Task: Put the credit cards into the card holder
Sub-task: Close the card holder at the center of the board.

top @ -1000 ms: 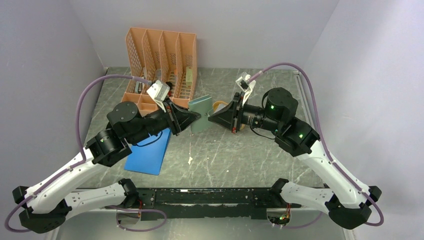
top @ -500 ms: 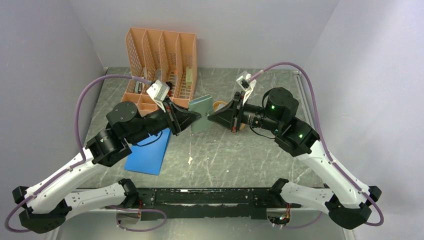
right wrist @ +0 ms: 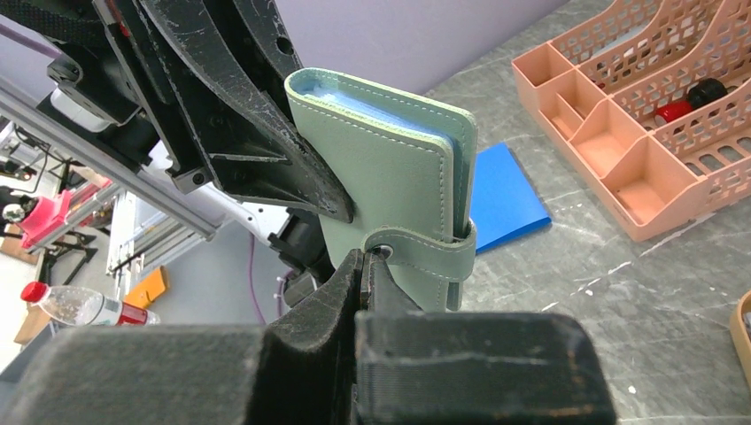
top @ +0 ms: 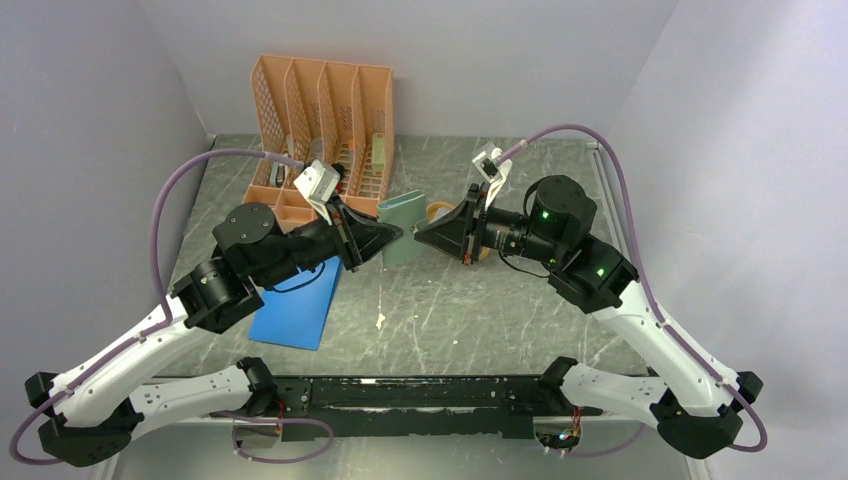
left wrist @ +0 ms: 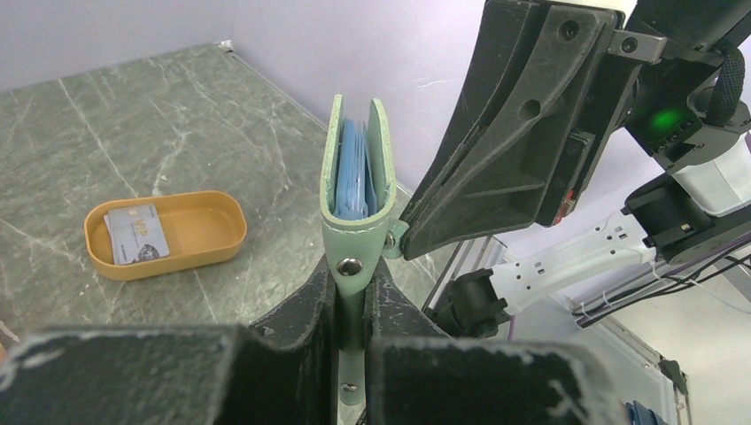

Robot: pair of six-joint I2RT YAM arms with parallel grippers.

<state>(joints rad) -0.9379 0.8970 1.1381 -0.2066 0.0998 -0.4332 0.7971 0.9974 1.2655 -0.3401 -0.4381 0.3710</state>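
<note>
Mid-frame from above, the left pincer clamps the wallet by its spine. The right pincer, fully closed, pinches its snap tab. Stacked cards lie in the tray, left of the left wrist view.

My left arm, right arm: white links, black joints. Green lights on right. Mauve cables off both wrists. My left tool, right tool: black, wedge-shaped, scuffed.
</note>
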